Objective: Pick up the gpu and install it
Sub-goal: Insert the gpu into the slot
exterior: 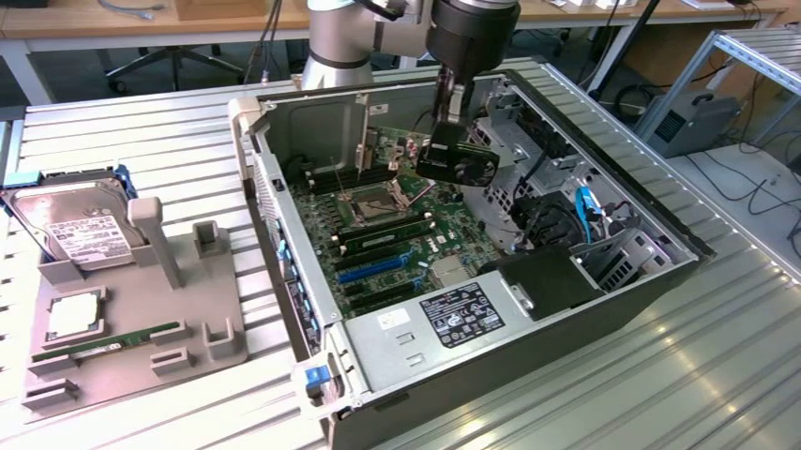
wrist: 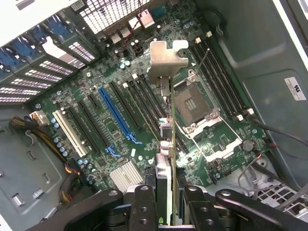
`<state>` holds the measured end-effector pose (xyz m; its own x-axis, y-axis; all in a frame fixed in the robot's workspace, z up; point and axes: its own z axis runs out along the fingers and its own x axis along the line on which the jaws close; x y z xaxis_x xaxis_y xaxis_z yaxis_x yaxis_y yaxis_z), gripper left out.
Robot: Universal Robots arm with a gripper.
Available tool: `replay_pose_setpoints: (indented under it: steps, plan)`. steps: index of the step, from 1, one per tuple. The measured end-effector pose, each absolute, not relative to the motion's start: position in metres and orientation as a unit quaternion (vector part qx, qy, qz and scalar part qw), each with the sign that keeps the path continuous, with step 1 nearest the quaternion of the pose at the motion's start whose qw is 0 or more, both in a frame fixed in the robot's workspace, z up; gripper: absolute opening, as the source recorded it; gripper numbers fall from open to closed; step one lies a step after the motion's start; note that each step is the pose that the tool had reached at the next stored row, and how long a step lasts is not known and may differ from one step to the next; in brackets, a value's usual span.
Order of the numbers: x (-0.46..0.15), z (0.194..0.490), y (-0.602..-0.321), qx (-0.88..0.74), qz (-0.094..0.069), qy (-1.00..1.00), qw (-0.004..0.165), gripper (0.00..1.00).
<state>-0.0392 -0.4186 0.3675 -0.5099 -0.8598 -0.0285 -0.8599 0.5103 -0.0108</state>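
The gpu [exterior: 460, 161], a dark card with a round fan, hangs upright inside the open computer case, above the green motherboard [exterior: 390, 230]. My gripper [exterior: 445, 127] comes down from above and is shut on the card's upper edge. In the wrist view the gpu [wrist: 166, 60] appears edge-on, its silver bracket pointing away from me, and my gripper [wrist: 168, 195] pinches it between two black fingers [wrist: 144, 207]. The card floats over the black slots beside the long blue slot [wrist: 115, 115], apart from the board.
The CPU socket [wrist: 192, 103] lies open beside the card. The power supply [exterior: 451, 314] and cables [exterior: 582, 211] crowd the case. On the exterior view's left a grey fixture [exterior: 138, 347] holds a hard drive [exterior: 75, 225], a CPU [exterior: 75, 314] and a RAM stick [exterior: 107, 345].
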Motion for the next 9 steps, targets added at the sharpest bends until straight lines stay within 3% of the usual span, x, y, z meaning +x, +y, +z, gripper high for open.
replay_pose_setpoints:
  steps: [9]
  plan:
    - [-0.0392,0.3674,-0.4186,-0.503,0.002,0.864,0.015,0.27]
